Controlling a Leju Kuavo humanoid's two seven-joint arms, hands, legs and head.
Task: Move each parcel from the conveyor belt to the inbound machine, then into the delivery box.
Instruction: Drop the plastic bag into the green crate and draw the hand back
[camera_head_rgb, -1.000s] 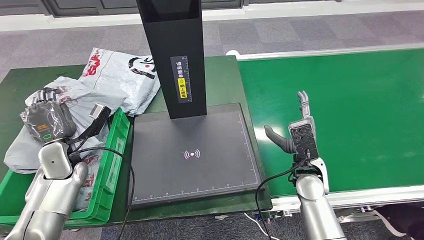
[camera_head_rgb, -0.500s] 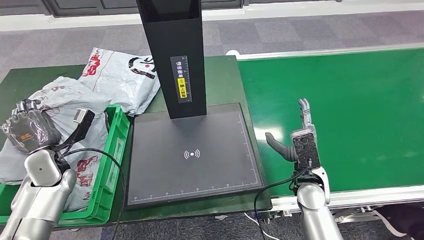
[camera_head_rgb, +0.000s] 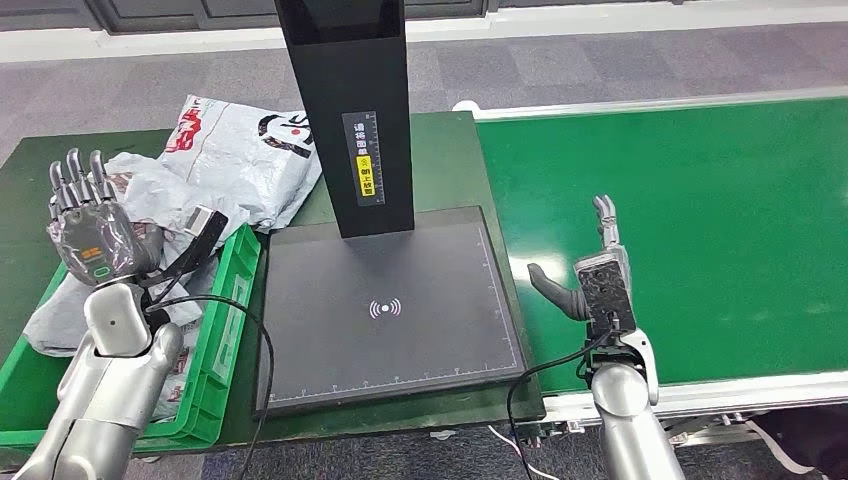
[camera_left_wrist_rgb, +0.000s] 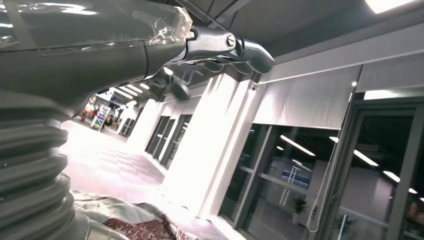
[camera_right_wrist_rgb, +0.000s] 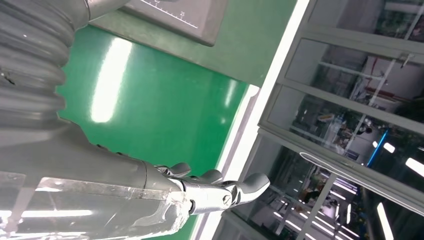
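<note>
Parcels fill the green delivery box (camera_head_rgb: 228, 330) at my left: grey-white plastic mailer bags with red and black print, crumpled and soft, heaped so high that they spill over its rim. One parcel (camera_head_rgb: 245, 155) lies past the far end of the box on the dark green bench (camera_head_rgb: 450, 160), leaning toward the black post, its red lettering and a black logo facing up; another crumpled parcel (camera_head_rgb: 150, 195) sits on top of the pile just beside my left robot hand (camera_head_rgb: 90, 235). That left robot hand is raised above the box with its fingers (camera_head_rgb: 72, 175) spread upward and nothing in it; in the left wrist view its fingers stretch out against the ceiling, with a bit of red-printed bag below. The inbound machine (camera_head_rgb: 385, 310) stands between box and belt: a flat dark grey scanning plate with a white wave symbol at its middle and a ruler scale along its edges, and a tall black post (camera_head_rgb: 350, 110) rising from its far side, bearing a label with a yellow patch. I see no parcel on the plate. My right robot hand (camera_head_rgb: 595, 275) hovers over the near edge of the green conveyor belt (camera_head_rgb: 700, 200), upright, fingers extended and thumb out to the side, holding nothing. The right wrist view shows those fingers straight over the shiny green belt surface.
</note>
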